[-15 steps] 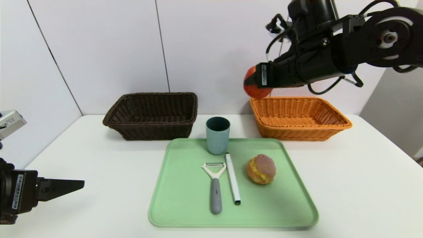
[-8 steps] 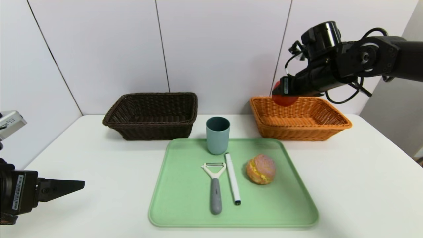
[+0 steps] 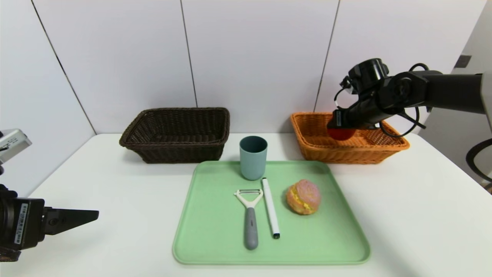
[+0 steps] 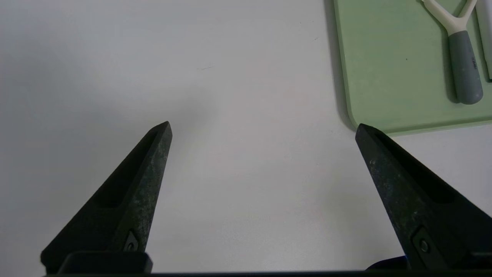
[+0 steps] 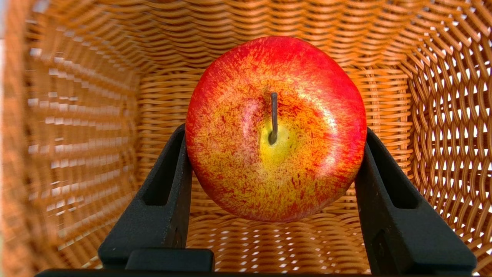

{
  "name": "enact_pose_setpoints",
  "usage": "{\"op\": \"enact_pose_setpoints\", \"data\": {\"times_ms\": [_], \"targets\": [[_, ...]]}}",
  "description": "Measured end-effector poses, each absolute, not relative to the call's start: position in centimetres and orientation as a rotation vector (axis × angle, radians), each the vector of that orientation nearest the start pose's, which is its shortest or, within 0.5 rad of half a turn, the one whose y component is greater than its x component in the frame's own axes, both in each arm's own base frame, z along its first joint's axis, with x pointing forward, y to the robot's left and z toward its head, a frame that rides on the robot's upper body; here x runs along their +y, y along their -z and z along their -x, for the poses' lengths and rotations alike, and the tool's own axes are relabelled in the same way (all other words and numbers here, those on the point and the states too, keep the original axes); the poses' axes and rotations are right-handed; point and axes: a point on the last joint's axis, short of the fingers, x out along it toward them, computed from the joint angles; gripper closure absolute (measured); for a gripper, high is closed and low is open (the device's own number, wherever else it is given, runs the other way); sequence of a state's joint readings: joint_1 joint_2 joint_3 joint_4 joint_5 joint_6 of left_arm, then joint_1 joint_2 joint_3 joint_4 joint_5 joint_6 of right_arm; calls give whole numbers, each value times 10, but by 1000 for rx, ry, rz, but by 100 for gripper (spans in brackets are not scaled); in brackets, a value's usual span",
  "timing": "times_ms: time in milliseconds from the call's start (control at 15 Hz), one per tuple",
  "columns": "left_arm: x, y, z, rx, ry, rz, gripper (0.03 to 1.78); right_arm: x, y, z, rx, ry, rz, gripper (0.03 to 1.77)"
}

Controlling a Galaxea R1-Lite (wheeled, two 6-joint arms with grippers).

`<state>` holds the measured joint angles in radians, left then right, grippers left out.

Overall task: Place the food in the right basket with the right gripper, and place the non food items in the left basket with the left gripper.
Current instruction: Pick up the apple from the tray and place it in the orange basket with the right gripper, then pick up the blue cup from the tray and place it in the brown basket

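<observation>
the black right gripper (image 3: 341, 129), clamped on the shiny red apple with yellow streaks (image 5: 276, 129), has dropped from above into the orange-tan woven wicker basket (image 3: 388, 148), so release looks next, while the black left gripper (image 4: 263, 130) hangs spread wide over the white table (image 4: 238, 184).

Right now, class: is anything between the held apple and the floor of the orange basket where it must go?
Nothing visible. The right gripper has its jaws clamped on the apple inside the orange basket; the right wrist view shows only bare weave below it. The left gripper sits parked near the table's left edge.
</observation>
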<state>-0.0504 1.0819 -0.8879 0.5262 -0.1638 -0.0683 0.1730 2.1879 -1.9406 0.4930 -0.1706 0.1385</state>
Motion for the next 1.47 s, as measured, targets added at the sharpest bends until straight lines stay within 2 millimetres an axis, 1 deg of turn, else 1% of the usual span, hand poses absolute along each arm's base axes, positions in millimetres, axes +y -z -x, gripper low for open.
{"op": "enact_pose_setpoints", "data": {"times_ms": [67, 133, 267, 600, 733, 867, 1067, 1267, 1467], "targets": [[-10, -237, -122, 730, 180, 106, 12, 70, -203, -433, 735, 53, -6, 64], [-10, -237, -122, 732, 180, 106, 12, 69, -200, -434, 742, 53, -6, 55], [-10, -237, -123, 733, 180, 106, 12, 68, -197, -436, 749, 53, -7, 44], [-10, -237, -124, 736, 180, 106, 12, 67, -196, -436, 753, 48, 1, 28], [-10, -238, -124, 733, 179, 106, 12, 65, -199, -435, 746, 51, -3, 23], [-10, -240, -125, 716, 181, 104, 12, 64, -211, -430, 720, 48, -7, 20], [-13, -246, -131, 646, 207, 97, 12, 64, -242, -411, 671, 33, -12, 16], [-27, -250, -141, 585, 293, 70, 12, 67, -276, -379, 639, -3, -20, 14], [-52, -253, -158, 506, 430, 38, 12, 74, -308, -342, 615, -67, -30, 12]]}}
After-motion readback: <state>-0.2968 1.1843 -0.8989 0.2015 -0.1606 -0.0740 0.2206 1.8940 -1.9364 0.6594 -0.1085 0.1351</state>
